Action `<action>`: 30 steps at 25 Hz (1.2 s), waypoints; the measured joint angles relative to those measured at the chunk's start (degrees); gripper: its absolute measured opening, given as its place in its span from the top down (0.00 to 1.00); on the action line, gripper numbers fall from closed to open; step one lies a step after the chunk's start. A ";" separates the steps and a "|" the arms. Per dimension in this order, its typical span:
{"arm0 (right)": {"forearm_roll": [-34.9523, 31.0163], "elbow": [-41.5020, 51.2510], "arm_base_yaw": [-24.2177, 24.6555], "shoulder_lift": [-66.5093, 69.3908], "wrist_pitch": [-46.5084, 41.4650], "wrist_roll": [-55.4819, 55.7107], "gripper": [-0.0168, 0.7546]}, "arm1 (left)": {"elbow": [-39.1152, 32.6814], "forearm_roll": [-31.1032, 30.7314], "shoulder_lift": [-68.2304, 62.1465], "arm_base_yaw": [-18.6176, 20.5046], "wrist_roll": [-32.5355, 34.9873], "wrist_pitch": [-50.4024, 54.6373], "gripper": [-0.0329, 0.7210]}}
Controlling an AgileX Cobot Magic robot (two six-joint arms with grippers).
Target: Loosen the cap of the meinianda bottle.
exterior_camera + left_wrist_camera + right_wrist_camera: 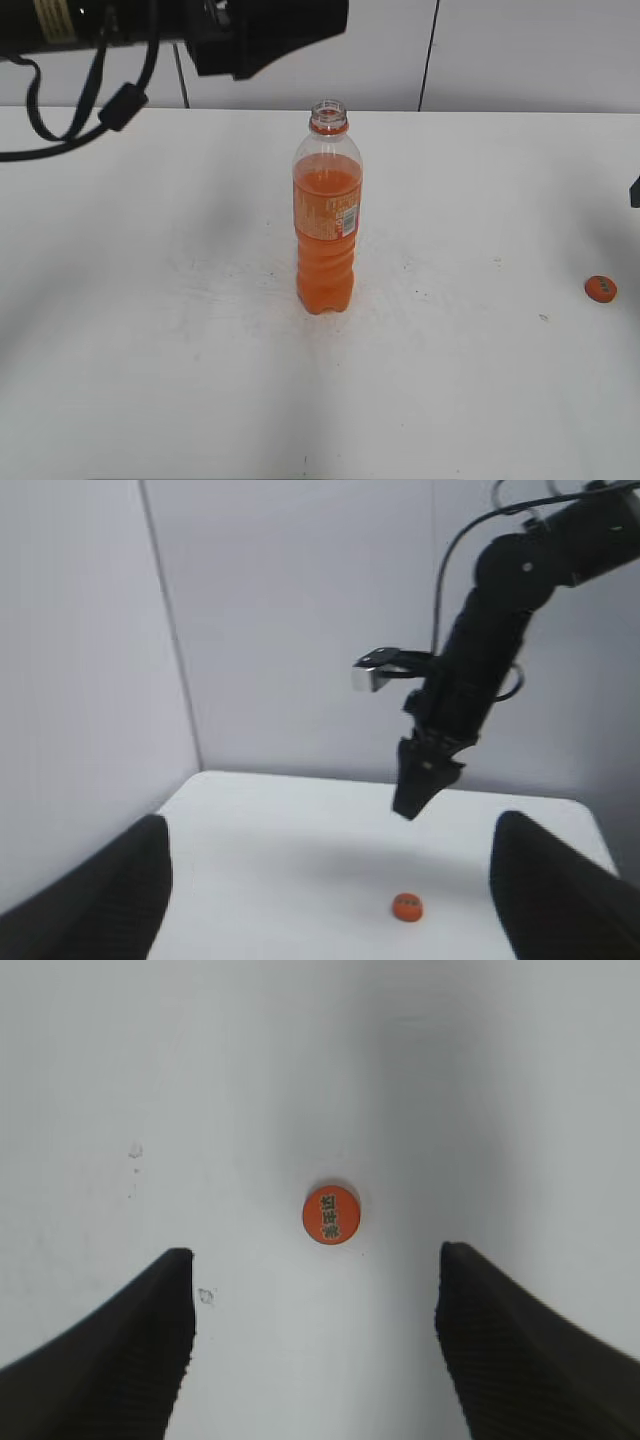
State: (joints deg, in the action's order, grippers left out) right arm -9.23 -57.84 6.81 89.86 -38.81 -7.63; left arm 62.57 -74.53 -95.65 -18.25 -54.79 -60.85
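the bottle [327, 215] is standing upright and uncapped near the middle of the white table [150, 380], mostly full of orange drink. the cap [600, 289] is lying flat on the table at the right edge, well apart from the bottle. the right gripper [315, 1345] is hovering above the cap, fingers apart, holding nothing. the left gripper [330, 900] is sitting raised, fingers spread, empty.
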 joint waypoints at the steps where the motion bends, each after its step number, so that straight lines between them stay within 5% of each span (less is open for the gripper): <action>1: 0.00 0.00 0.00 -0.82 -0.49 0.00 0.25 | 0.00 -0.54 2.06 0.00 -2.09 4.00 0.18; 6: -0.11 0.00 0.00 -4.15 -3.44 0.00 0.25 | 0.00 -3.21 10.33 -0.18 -9.63 35.10 0.18; 10: -0.05 0.00 0.00 -6.17 -5.83 0.00 0.25 | 0.00 3.44 10.56 -0.02 -11.58 70.98 0.18; 13: 0.13 0.00 0.00 -7.38 -7.45 0.00 0.25 | 0.00 16.07 8.60 0.67 -1.31 87.18 0.19; 18: 0.73 0.00 0.00 -8.69 -12.25 0.00 0.25 | 0.00 51.95 7.61 3.38 27.12 97.03 0.19; 21: 1.54 0.00 0.00 -9.55 -17.00 0.00 0.25 | 0.00 64.16 7.61 6.48 37.31 103.84 0.19; 24: 1.73 0.00 0.00 -10.42 -22.56 0.00 0.25 | 0.00 68.71 7.78 9.62 43.90 113.80 0.19; 30: 1.97 0.24 0.00 -12.51 -30.10 0.00 0.25 | 0.00 68.64 15.36 10.62 46.48 121.87 0.20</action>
State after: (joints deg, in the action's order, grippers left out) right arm -7.26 -57.60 6.81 77.35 -68.91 -7.63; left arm 62.57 -5.89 -80.29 -7.63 -8.31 61.02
